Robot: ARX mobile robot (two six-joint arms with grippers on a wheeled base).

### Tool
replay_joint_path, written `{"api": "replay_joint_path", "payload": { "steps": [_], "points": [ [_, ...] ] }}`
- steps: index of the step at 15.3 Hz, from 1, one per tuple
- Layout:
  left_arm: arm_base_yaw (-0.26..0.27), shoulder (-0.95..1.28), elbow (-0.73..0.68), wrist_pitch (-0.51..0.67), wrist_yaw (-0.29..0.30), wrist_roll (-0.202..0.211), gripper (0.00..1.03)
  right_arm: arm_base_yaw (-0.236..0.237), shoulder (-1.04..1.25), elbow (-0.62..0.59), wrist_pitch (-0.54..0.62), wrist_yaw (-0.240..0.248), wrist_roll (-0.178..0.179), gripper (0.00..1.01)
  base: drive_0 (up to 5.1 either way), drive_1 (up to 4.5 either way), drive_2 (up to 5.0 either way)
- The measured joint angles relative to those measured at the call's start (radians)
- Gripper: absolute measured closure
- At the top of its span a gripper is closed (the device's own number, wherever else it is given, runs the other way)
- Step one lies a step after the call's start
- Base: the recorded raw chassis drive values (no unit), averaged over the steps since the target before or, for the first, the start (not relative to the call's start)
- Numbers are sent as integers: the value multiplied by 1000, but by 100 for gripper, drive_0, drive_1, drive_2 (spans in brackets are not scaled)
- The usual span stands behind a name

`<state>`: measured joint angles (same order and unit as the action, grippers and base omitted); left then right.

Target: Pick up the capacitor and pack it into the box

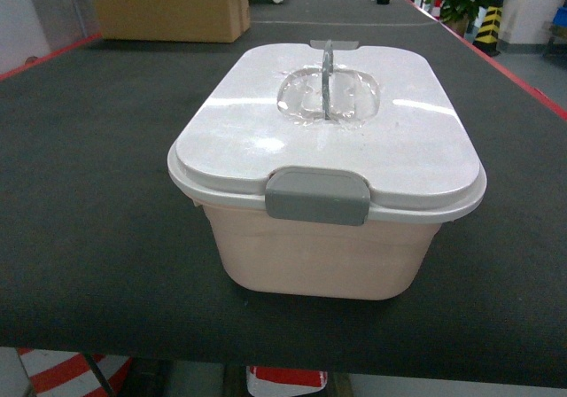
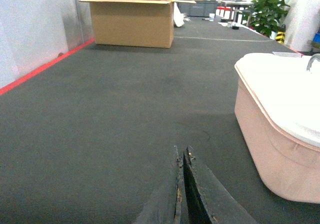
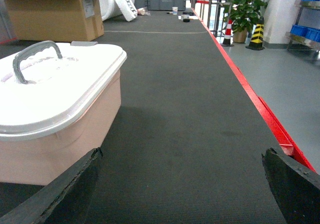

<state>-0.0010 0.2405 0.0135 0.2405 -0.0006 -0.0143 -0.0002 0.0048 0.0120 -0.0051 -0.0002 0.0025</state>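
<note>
The box (image 1: 319, 251) is a pale pink tub standing on the dark mat, its white lid (image 1: 328, 140) on and the grey latch (image 1: 317, 195) down at the front. A grey handle (image 1: 328, 80) stands upright on the lid. No capacitor is in view. The left wrist view has the box (image 2: 272, 134) off to the right of my left gripper (image 2: 181, 156), whose fingers are pressed together with nothing held. My right gripper (image 3: 182, 156) is open wide, with the box (image 3: 55, 129) to its left. Neither gripper appears in the head view.
A brown cardboard carton (image 1: 168, 5) stands far back on the left of the mat (image 1: 97, 202). A red edge strip (image 3: 260, 109) runs along the mat's right side, with grey floor, a potted plant (image 3: 246, 5) and a striped cone (image 3: 258, 33) beyond.
</note>
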Motion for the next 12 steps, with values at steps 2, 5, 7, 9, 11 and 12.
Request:
{"api": "replay_joint_path", "payload": {
  "steps": [2, 5, 7, 9, 11, 12],
  "points": [
    [0, -34, 0, -33, 0, 0, 101, 0, 0, 0, 0, 0, 0, 3, 0, 0, 0],
    [0, -72, 0, -71, 0, 0, 101, 0, 0, 0, 0, 0, 0, 3, 0, 0, 0],
    [0, -231, 1, -233, 2, 1, 101, 0, 0, 0, 0, 0, 0, 3, 0, 0, 0],
    [1, -230, 1, -249, 0, 1, 101, 0, 0, 0, 0, 0, 0, 3, 0, 0, 0],
    [1, -230, 1, -246, 0, 1, 87, 0, 0, 0, 1, 0, 0, 3, 0, 0, 0],
    [1, -230, 0, -245, 0, 0, 74, 0, 0, 0, 1, 0, 0, 3, 0, 0, 0]
  ]
}}
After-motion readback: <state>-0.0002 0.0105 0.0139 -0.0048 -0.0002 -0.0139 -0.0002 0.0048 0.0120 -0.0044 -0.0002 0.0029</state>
